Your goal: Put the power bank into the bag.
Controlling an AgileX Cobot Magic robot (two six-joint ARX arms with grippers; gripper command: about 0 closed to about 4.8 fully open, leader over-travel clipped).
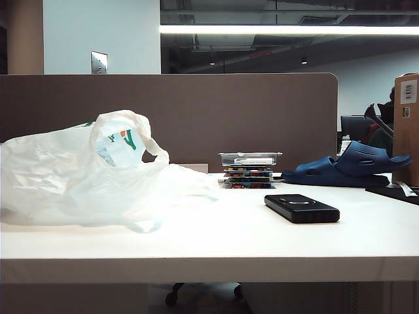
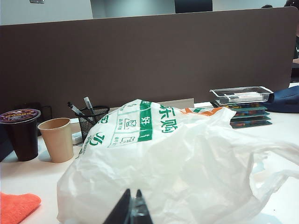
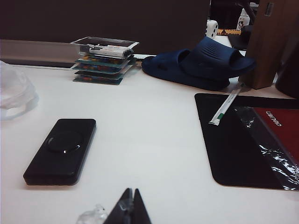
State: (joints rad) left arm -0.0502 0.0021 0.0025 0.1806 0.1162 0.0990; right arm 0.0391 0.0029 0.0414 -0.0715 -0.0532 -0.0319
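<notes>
Power bank (image 3: 60, 150) flat, near closed right pincer (image 3: 129, 196)

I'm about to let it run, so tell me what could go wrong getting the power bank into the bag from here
Both grippers, left and right, are shut and back from the work.
1. The power bank lies flat on the table, so the fingers may skid off its low rounded edges.
2. The bag lies slumped with no clear opening showing; the slab might land on top rather than inside.
3. The stack of boxes stands behind the path between them and could be clipped.
</notes>
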